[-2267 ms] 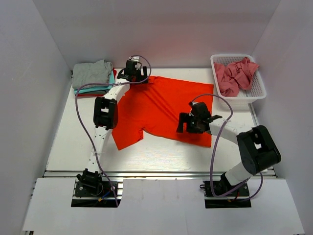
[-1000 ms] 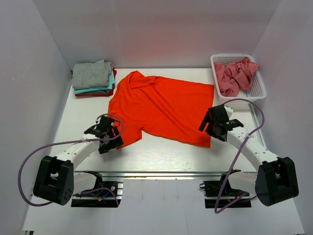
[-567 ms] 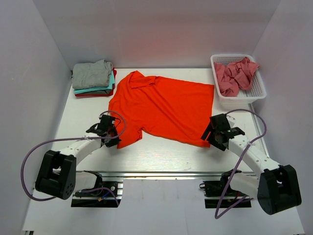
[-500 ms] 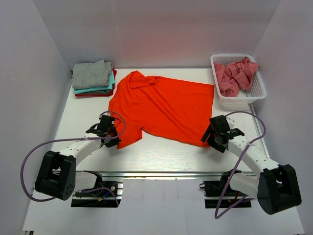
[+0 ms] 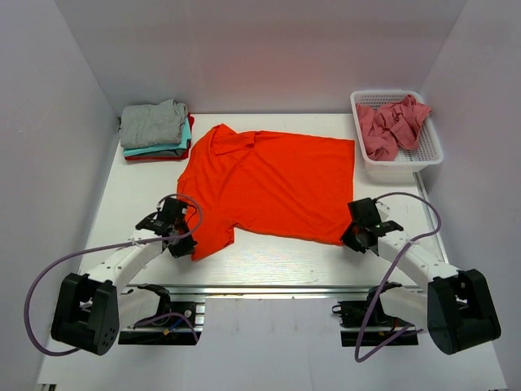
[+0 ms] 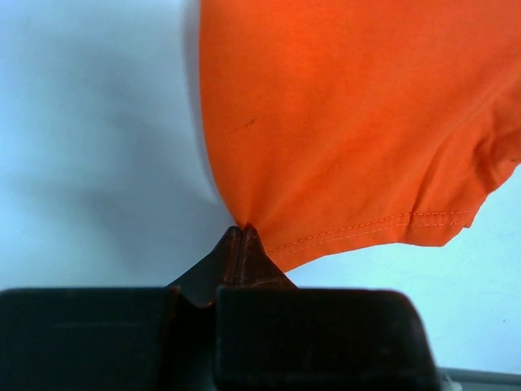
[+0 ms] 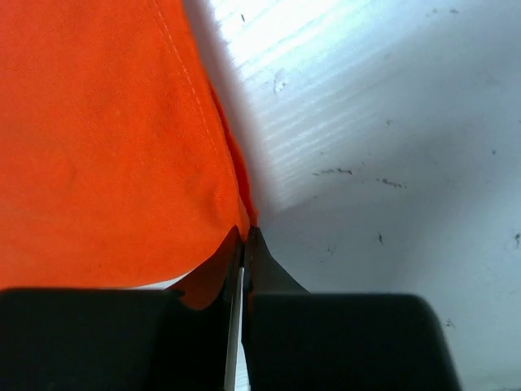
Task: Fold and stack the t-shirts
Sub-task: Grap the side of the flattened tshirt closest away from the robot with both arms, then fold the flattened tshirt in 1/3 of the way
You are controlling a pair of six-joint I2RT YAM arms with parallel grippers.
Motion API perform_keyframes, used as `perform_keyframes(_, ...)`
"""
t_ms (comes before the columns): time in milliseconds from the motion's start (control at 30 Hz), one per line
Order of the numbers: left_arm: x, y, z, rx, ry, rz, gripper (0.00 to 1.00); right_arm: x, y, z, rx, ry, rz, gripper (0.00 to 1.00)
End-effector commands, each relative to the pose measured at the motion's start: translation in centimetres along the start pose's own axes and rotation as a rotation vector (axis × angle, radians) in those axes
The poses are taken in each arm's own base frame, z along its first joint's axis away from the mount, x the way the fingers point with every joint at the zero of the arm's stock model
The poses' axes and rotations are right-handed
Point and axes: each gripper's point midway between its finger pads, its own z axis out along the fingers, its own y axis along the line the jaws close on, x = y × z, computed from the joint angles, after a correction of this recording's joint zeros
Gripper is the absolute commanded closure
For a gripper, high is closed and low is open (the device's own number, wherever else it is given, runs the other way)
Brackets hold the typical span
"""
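A bright orange-red t-shirt (image 5: 264, 183) lies spread flat across the middle of the table. My left gripper (image 5: 184, 243) is shut on its near left corner, the cloth (image 6: 342, 122) pinched at the fingertips (image 6: 242, 232). My right gripper (image 5: 352, 236) is shut on the near right corner, the hem (image 7: 122, 147) caught between the closed fingertips (image 7: 242, 236). A folded stack of t-shirts (image 5: 156, 130), grey on top of teal and red, sits at the back left. Dusty pink t-shirts (image 5: 392, 124) lie crumpled in the basket.
A white mesh basket (image 5: 432, 151) stands at the back right against the wall. White walls close in the table on three sides. The arms' bases (image 5: 159, 314) sit at the near edge, with cables looping beside each arm.
Both grippers closed on the shirt's near corners and drew back slightly toward the near edge. The shirt shifted a little with them.
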Motion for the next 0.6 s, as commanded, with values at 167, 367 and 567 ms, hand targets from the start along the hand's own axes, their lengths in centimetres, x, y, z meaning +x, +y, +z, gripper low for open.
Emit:
perform_keyframes(167,3.1,-0.3,-4.6,0.049,0.155,-0.034,1.00,1.4,-3.4,-3.5,0.071,0.021,-0.008,1.00)
perform_keyframes(367,1.7,-2.9,-6.5,0.192,0.113,0.034,1.00,1.8,-2.7,-4.1,0.005,0.038,-0.030,1.00)
perform_keyframes(567,-4.0,-8.1,-8.5,0.402,-0.099,0.127,1.00,-2.2,1.0,-4.4,-0.076,-0.061,-0.067,1.00)
